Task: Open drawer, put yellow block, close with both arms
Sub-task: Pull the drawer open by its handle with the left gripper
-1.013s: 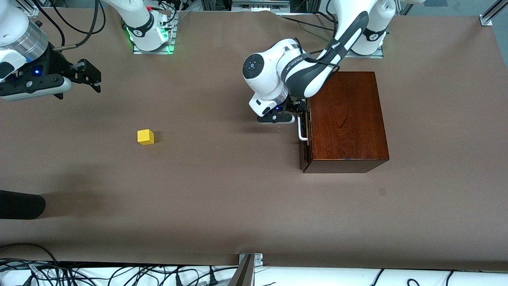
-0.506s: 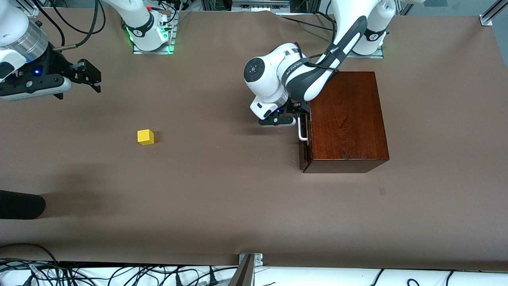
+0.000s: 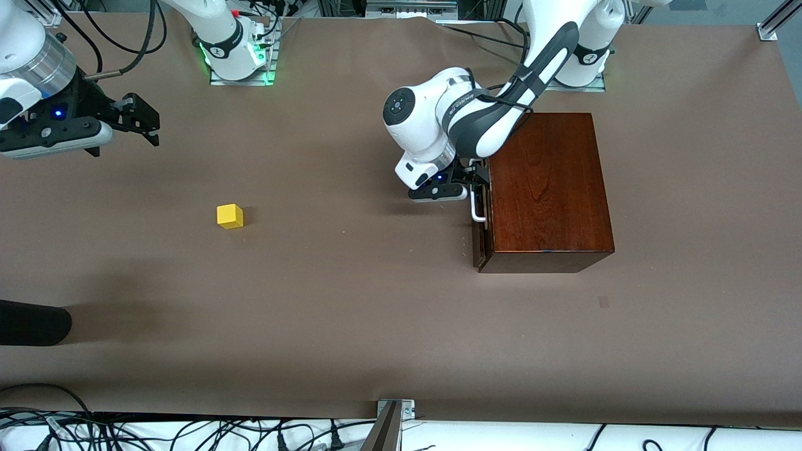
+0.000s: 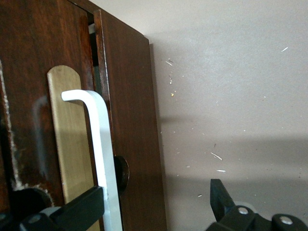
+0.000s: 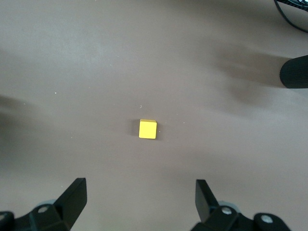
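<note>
The glossy mahogany box (image 3: 548,188) stands toward the left arm's end of the table. Its drawer front (image 3: 481,241) with the white loop handle (image 3: 477,212) looks shut. My left gripper (image 3: 471,183) is open at the handle. In the left wrist view one finger (image 4: 79,209) lies against the white handle (image 4: 102,144) over the dark drawer front (image 4: 29,96), and the gripper (image 4: 156,192) straddles it. The yellow block (image 3: 230,216) lies on the table toward the right arm's end. My right gripper (image 3: 141,122) waits open and empty over the table; in its wrist view the block (image 5: 147,129) lies ahead of the gripper (image 5: 139,185).
A black rounded object (image 3: 31,322) juts in at the table's edge at the right arm's end, nearer the front camera than the block; it also shows in the right wrist view (image 5: 294,72). Brown table (image 3: 351,294) stretches between block and box.
My left gripper has edged in closer to the white handle. The right arm, the yellow block and the drawer have not moved.
</note>
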{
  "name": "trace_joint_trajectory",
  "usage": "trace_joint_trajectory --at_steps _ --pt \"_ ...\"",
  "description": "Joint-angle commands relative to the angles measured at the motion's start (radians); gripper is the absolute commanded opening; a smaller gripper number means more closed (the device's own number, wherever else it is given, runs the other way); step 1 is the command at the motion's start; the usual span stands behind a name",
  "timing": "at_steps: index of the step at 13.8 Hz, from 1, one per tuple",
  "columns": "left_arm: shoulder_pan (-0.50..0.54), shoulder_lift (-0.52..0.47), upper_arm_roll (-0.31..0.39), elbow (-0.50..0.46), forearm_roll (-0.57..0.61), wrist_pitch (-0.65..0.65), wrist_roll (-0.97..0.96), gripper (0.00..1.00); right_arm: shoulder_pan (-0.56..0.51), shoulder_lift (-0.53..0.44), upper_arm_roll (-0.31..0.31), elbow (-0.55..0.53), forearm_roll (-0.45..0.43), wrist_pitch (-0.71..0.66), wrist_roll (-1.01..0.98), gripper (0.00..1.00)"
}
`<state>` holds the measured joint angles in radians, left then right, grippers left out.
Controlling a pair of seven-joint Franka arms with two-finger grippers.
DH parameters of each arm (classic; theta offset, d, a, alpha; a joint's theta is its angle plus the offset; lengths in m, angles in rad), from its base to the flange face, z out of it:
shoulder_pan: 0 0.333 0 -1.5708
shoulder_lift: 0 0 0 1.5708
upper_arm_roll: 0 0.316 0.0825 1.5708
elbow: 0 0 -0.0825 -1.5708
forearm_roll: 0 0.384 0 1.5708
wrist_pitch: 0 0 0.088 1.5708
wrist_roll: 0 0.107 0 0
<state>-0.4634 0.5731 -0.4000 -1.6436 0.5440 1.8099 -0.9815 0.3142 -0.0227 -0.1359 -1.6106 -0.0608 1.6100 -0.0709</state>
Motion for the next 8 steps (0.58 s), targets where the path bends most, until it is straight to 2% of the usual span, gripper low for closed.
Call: trace_joint_trajectory --at_steps 1,8 --pt "-0.009 -0.007 0.007 -0.009 0.080 -0.040 -0.014 1.00 -0.003 0.003 0.001 0.012 0.004 -0.002 0.010 1.00" --pt "-0.026 0.025 0.001 -0.002 0.074 -0.011 -0.083 1.00 -0.003 0.003 0.001 0.012 0.004 -0.002 0.010 1.00"
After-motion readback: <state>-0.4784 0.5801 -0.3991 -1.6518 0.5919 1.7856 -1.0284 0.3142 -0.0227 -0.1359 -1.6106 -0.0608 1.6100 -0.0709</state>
